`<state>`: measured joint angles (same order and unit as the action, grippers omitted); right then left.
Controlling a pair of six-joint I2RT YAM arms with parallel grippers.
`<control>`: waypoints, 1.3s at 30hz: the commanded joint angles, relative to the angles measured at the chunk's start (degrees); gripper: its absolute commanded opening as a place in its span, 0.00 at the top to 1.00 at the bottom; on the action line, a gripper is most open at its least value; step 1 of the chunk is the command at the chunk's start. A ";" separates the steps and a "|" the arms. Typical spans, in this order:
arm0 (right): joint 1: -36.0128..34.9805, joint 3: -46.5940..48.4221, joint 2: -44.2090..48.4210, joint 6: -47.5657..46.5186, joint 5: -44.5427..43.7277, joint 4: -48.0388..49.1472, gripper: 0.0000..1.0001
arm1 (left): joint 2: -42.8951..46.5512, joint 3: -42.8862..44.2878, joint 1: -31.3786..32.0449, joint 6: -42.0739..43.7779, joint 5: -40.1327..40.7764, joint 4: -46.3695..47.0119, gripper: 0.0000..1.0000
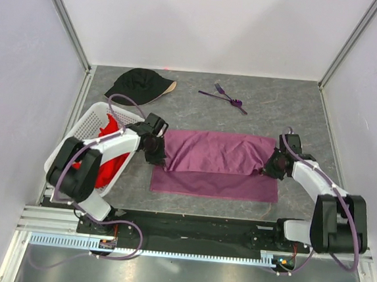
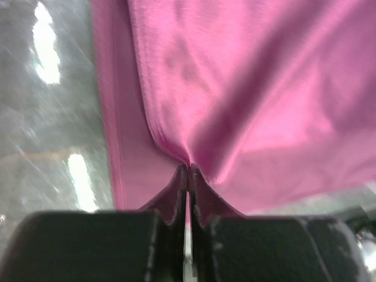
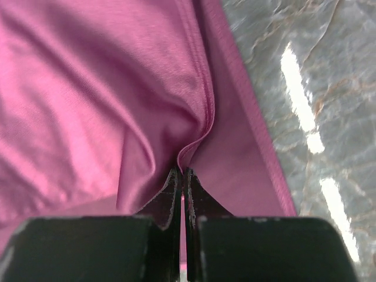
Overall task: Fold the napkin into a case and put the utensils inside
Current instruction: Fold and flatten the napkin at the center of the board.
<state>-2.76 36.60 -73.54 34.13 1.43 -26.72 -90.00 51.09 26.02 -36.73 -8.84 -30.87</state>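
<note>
Well, at the far left a white lattice basket sits on the grey table with a red cloth spilling inside it, and a black cap lies just behind it near the back wall. The left gripper has its fingers pressed together on a pinch of the napkin's left edge. The plum-purple napkin lies mid-table between the two arms, its upper layer doubled over toward the near side, with a flat strip of the lower layer showing along the near edge. Behind it, well apart, the purple utensils lie in a loose bunch. The right gripper is likewise clamped tight on the napkin's right edge.
</note>
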 commanded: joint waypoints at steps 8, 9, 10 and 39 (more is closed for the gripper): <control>0.13 6.54 -17.06 -2.40 -6.97 9.14 1.00 | -14.50 11.92 -1.32 -2.29 6.29 -1.03 0.98; 0.30 7.69 -17.86 -2.84 -7.23 8.88 1.00 | -14.51 13.84 -1.32 -2.03 6.55 -1.55 0.98; 0.13 8.92 -18.30 -3.28 -7.15 7.92 1.00 | -13.64 14.73 -1.32 -2.03 7.17 -2.34 0.98; 0.22 10.07 5.08 -4.07 -12.60 -15.29 1.00 | 18.72 -0.72 0.69 -0.80 -0.04 -10.09 0.98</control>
<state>-2.74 48.73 -66.78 28.36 -10.15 -41.52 -69.91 52.80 25.50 -36.91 -7.25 -41.67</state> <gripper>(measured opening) 0.010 0.033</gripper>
